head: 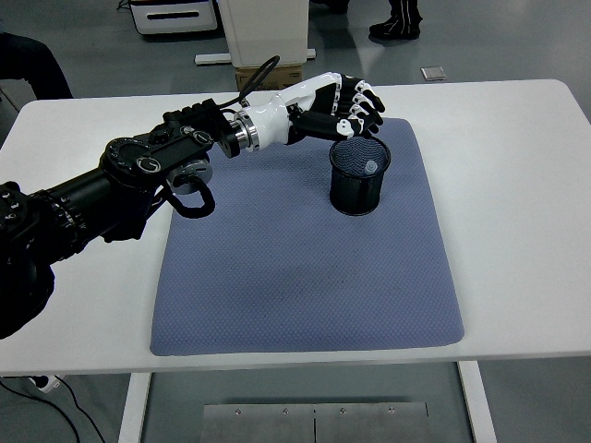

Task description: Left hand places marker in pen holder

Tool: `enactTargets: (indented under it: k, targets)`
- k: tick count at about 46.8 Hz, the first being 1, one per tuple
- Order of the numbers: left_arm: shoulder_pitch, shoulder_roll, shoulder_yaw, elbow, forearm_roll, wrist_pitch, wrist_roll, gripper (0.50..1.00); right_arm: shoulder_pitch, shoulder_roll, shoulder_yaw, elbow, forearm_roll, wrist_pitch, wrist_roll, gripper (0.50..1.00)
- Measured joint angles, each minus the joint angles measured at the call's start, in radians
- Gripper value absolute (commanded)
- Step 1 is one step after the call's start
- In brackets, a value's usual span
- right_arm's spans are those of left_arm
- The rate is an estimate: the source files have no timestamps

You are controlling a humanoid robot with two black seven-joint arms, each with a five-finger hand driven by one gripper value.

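Arm of the robot enters from 9 o'clock over the white desk [517,212] and grey mat [277,277], its left robot hand [349,109] with fingers apart and empty at 11 o'clock of the black mesh pen holder [359,189], where the marker [369,167] stands inside.

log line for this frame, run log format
left hand: open, above holder's far rim | marker: inside pen holder, released | holder: upright on blue mat | right arm: not in view
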Motion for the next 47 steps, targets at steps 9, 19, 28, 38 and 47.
enactTargets:
  k: [9,19,28,38,47]
  targets:
    - [-0.010,0.007,-0.044,0.011,-0.016,0.000,0.001,1.000,0.000,0.000,0.000,0.000,0.000,0.000,0.000,1.000]
    - [0.027,0.088,-0.098,0.030,-0.019,0.000,0.003,1.000,0.000,0.000,0.000,0.000,0.000,0.000,0.000,1.000]
    - [0.061,0.176,-0.114,0.032,-0.019,0.004,0.005,1.000,0.000,0.000,0.000,0.000,0.000,0.000,0.000,1.000]
    - [0.148,0.283,-0.195,0.033,-0.115,0.106,-0.025,1.000,0.000,0.000,0.000,0.000,0.000,0.000,0.000,1.000]
    - [0.287,0.361,-0.251,0.033,-0.177,0.121,-0.094,1.000,0.000,0.000,0.000,0.000,0.000,0.000,0.000,1.000]
